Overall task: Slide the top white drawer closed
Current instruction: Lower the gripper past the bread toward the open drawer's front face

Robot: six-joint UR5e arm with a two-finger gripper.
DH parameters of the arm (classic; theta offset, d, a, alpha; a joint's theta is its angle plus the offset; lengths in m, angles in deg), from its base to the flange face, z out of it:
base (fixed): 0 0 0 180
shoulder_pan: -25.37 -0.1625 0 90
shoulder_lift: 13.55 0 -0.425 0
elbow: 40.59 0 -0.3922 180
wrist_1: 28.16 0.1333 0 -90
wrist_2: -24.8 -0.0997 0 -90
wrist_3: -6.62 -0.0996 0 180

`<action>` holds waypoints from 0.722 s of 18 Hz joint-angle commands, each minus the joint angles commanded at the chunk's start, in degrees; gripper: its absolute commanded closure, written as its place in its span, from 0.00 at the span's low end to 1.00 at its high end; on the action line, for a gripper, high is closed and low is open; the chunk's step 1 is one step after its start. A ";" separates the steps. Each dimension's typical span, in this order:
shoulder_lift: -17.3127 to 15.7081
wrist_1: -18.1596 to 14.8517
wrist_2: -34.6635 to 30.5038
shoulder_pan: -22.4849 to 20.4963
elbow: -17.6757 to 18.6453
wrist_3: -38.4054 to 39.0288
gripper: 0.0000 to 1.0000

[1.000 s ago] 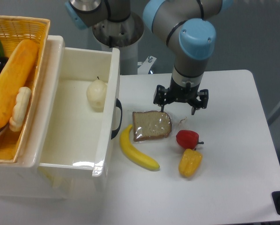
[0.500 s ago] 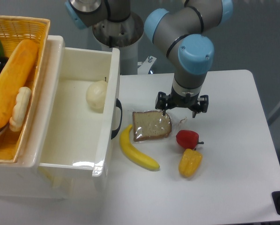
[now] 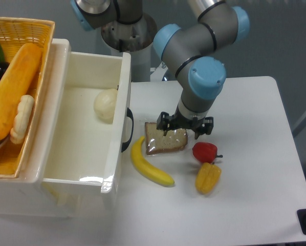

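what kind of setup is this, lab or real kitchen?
Most likely a lab bench staged as a kitchen. The arm's tool hangs over a bare white table against a plain grey wall, and the bread slice, banana and peppers look like plastic props beside the open top white drawer.

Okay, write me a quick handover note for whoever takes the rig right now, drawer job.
Gripper: open, empty, well above the bread slice's right edge, holding nothing.
Top white drawer: pulled fully out, black handle facing the table, a pale round fruit inside.
Done: nothing; drawer not yet touched.
Left: bring the gripper to the drawer front and push it shut. The banana lies close to that front.
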 joint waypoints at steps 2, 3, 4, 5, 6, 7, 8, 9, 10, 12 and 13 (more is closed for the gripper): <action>0.09 -0.09 1.84 0.27 0.18 0.35 0.00; 0.17 -0.18 3.07 0.35 0.35 0.44 0.00; 0.26 -0.18 3.86 0.35 0.88 0.44 0.00; 0.18 -0.18 3.96 0.44 0.97 0.44 0.00; 0.26 -0.26 4.39 0.44 0.97 0.44 0.00; 0.26 -0.26 4.83 0.53 0.97 0.44 0.00; 0.26 -0.26 5.10 0.53 0.97 0.44 0.00; 0.26 -0.26 5.19 0.53 0.97 0.44 0.00; 0.26 -0.26 5.54 0.53 0.97 0.44 0.00; 0.35 -0.26 5.98 0.53 0.97 0.44 0.00; 0.35 -0.26 6.07 0.70 0.97 0.44 0.00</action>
